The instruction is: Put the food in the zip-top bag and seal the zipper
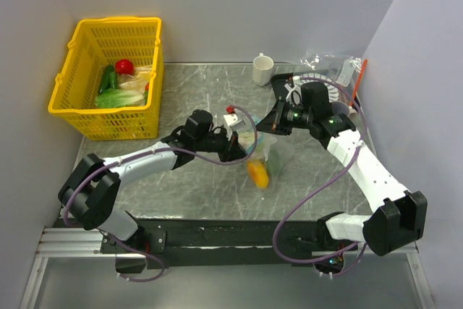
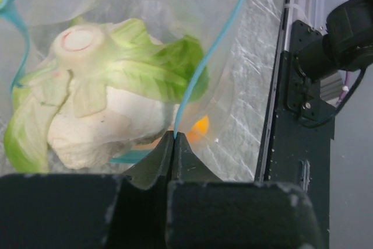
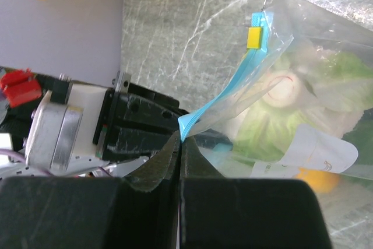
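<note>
The clear zip-top bag (image 1: 260,155) hangs mid-table between both grippers, mouth up. Inside it are a white cauliflower with pale green leaves (image 2: 116,83) and an orange piece of food (image 2: 201,125). My left gripper (image 2: 175,136) is shut on the teal-blue zipper (image 2: 203,67) at one side of the mouth. My right gripper (image 3: 182,136) is shut on the zipper (image 3: 247,62) at the other side, close to the left gripper's black body (image 3: 137,126). A yellow tab (image 3: 254,37) sits on the strip. The mouth gapes between the two strip halves.
A yellow basket (image 1: 108,77) with more vegetables stands at the back left. A white cup (image 1: 262,69) and crumpled clear plastic (image 1: 329,63) with an orange-red stick (image 1: 359,81) lie at the back right. The black base rail (image 2: 300,91) runs along the near edge.
</note>
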